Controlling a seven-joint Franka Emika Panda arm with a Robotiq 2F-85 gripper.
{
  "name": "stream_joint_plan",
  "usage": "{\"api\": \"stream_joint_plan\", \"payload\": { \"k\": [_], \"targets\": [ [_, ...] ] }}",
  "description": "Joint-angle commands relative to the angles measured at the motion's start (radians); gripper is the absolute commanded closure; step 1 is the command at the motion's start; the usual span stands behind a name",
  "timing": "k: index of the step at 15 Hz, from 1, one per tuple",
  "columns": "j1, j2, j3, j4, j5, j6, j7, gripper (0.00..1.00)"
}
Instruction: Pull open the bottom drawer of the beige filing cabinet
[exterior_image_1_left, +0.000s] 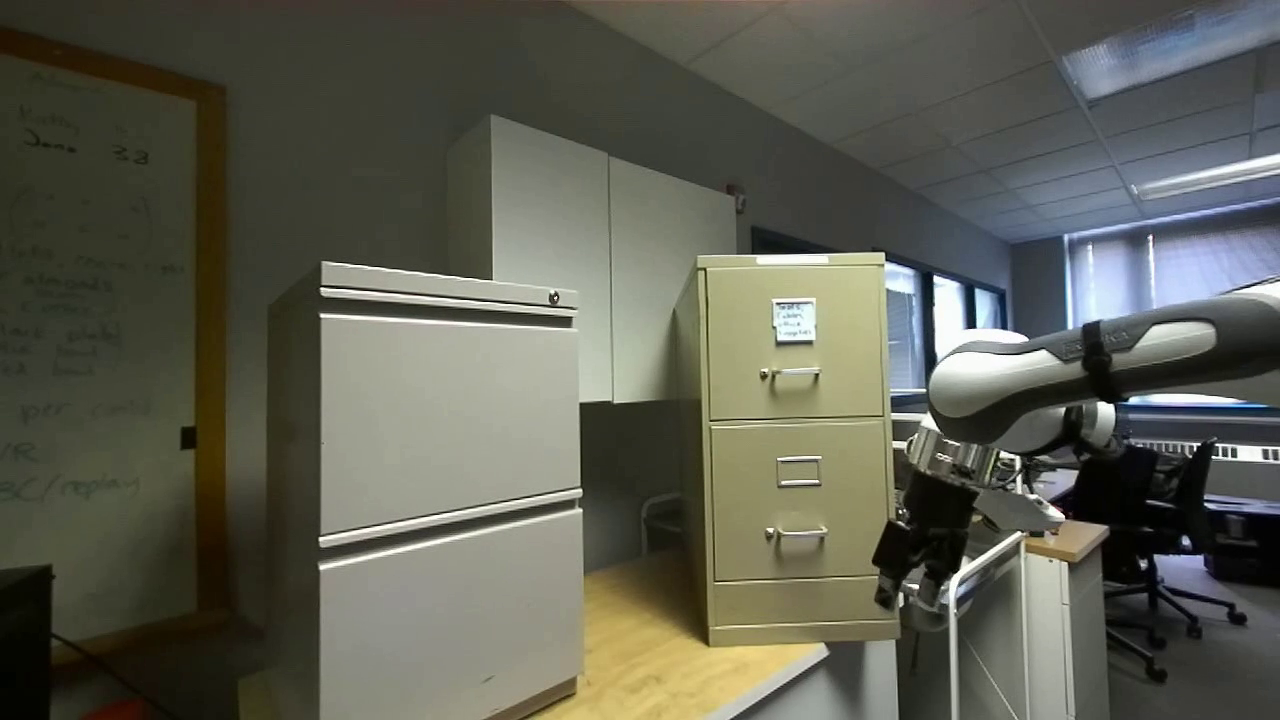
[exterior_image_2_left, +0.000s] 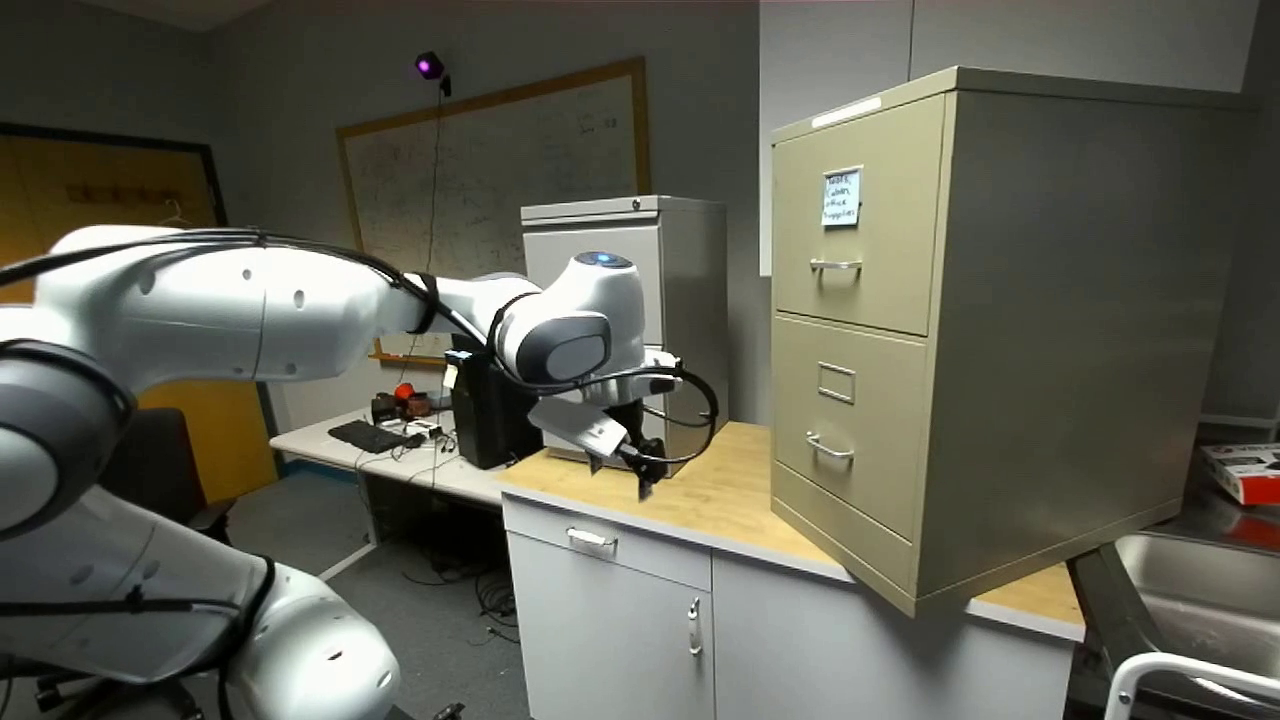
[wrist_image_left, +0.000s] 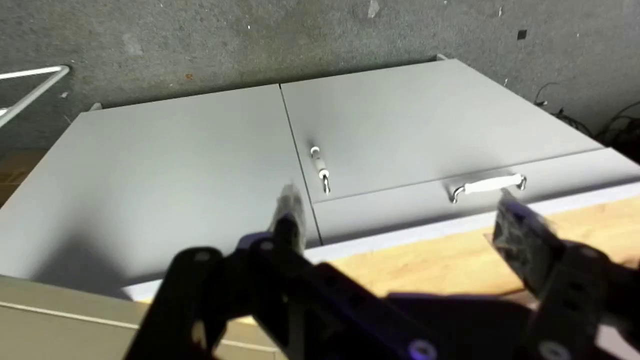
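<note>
Black and two-fingered, the robot gripper (wrist_image_left: 400, 205) points downward with its jaws spread far apart and nothing held between them. Past its dark grey pads (wrist_image_left: 520, 242), in the wrist view, I make out a pale grey drawer front (wrist_image_left: 385, 210) with a white bar handle (wrist_image_left: 492, 184); one pad looks close to that handle, though I can't judge the depth separating them. In an exterior view the pads hang in mid-air, well apart from the front of the tall, narrow, yellowish-beige metal filing cabinet (exterior_image_2_left: 1000, 340). That cabinet stands on a light wood countertop (exterior_image_2_left: 735, 465), one front corner jutting out past the edge. Its bottom drawer (exterior_image_1_left: 797, 508) sits flush, pushed fully in, with a silver bar handle (exterior_image_1_left: 797, 532) that the gripper isn't touching. Above it the upper drawer (exterior_image_1_left: 838, 342) lies flush too, a handwritten white paper label (exterior_image_1_left: 795, 322) fixed to its front above a matching handle (exterior_image_1_left: 795, 371). Standing on the same wood, a little way off, is a boxy pale grey cabinet (exterior_image_1_left: 450, 420) with two broad fronts. The thick white-and-grey robot arm (exterior_image_2_left: 230, 310) reaches over towards the cabinets and bends down at its wrist, where the gripper is mounted.
</note>
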Motion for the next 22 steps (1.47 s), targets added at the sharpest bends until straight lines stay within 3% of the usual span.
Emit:
{"api": "stream_joint_plan", "payload": {
  "k": [1,6,12,16,22],
  "targets": [
    [-0.004,0.099,-0.069,0.056,0.093,0.118,-0.043,0.00],
    [0.040,0.244,-0.202,0.164,0.364,0.239,-0.139,0.00],
    [0.042,0.471,-0.305,0.412,0.787,0.178,-0.235,0.00],
    [-0.049,0.652,-0.280,0.579,1.020,0.087,-0.256,0.00],
    [-0.246,0.896,-0.154,0.791,1.162,-0.045,-0.208,0.00]
  ]
}}
